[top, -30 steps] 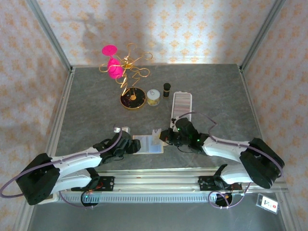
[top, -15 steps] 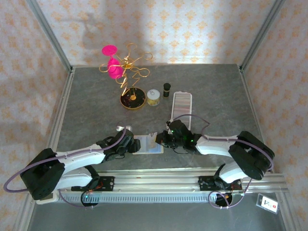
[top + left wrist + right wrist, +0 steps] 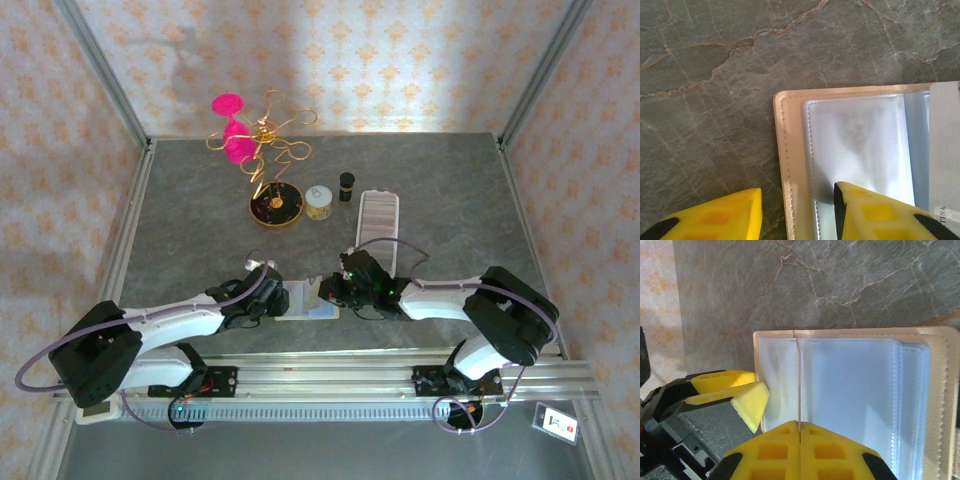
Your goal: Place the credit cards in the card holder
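At worktop [image 3: 200, 220] front edge, card holder [image 3: 790, 145] lies open. L gripper [image 3: 797, 192] jaws apart, straddling its edge. R gripper [image 3: 799, 429] jaws clamped on credit card [image 3: 798, 380], upright, edge-on.

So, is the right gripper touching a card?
Touching. Right wrist view: the right gripper is shut on the card, whose thin edge comes out from between the closed fingertips.

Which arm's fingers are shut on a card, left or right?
The right arm's fingers, pinching a thin pale card edge-on above the open cream-beige wallet; the left arm's fingers stand apart astride that wallet's edge.
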You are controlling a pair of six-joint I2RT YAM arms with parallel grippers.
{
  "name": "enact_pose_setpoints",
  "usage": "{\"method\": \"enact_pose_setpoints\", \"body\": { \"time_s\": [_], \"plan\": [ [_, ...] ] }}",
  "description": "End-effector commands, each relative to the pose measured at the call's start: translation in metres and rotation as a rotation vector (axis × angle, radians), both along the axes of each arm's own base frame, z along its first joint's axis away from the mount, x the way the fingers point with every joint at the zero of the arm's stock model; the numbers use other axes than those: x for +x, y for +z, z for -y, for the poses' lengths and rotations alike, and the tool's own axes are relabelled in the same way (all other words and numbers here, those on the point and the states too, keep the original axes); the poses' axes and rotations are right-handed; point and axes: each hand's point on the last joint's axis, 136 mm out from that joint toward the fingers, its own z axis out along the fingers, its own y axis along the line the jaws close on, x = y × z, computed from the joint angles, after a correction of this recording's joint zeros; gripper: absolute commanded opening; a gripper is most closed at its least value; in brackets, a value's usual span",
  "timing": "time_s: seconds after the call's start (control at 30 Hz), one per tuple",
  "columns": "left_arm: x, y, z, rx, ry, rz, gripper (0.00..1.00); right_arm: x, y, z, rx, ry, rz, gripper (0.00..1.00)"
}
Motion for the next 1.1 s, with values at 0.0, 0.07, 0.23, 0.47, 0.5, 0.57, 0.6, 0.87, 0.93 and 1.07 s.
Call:
{"method": "enact_pose_setpoints", "body": {
  "time_s": [0.0, 0.07, 0.23, 0.47, 0.5, 0.57, 0.6, 0.87, 0.93, 1.07],
  "plan": [
    [-0.011, -0.015, -0.002, 0.051, -0.043, -0.057, 0.34, 0.008, 0.003, -0.003, -0.006, -0.033, 0.033, 0.0],
    [-0.012, -0.017, -0.003, 0.056, -0.045, -0.062, 0.32, 0.008, 0.001, -0.003, -0.012, -0.036, 0.032, 0.0],
    [-0.013, -0.017, -0.003, 0.048, -0.041, -0.064, 0.28, 0.009, 0.0, -0.003, -0.01, -0.045, 0.035, 0.0],
    [-0.014, -0.017, -0.005, 0.045, -0.033, -0.062, 0.26, 0.012, -0.001, -0.002, 0.005, -0.073, 0.041, 0.0],
    [-0.014, -0.016, -0.005, 0.043, -0.032, -0.061, 0.25, 0.012, 0.0, -0.003, 0.013, -0.073, 0.04, 0.0],
    [-0.014, -0.015, -0.005, 0.042, -0.029, -0.06, 0.25, 0.012, 0.001, -0.005, 0.03, -0.077, 0.039, 0.0],
    [-0.014, -0.016, -0.005, 0.041, -0.028, -0.06, 0.25, 0.012, 0.001, -0.006, 0.034, -0.077, 0.039, 0.0],
    [-0.015, -0.016, -0.006, 0.035, -0.022, -0.056, 0.24, 0.009, -0.013, 0.001, -0.023, -0.092, 0.019, 0.0],
    [-0.015, -0.016, -0.007, 0.036, -0.02, -0.056, 0.24, 0.009, -0.013, 0.003, -0.025, -0.101, 0.021, 0.0],
    [-0.015, -0.015, -0.007, 0.03, -0.015, -0.051, 0.23, 0.01, -0.01, 0.006, -0.019, -0.118, 0.032, 0.0]
  ]
}}
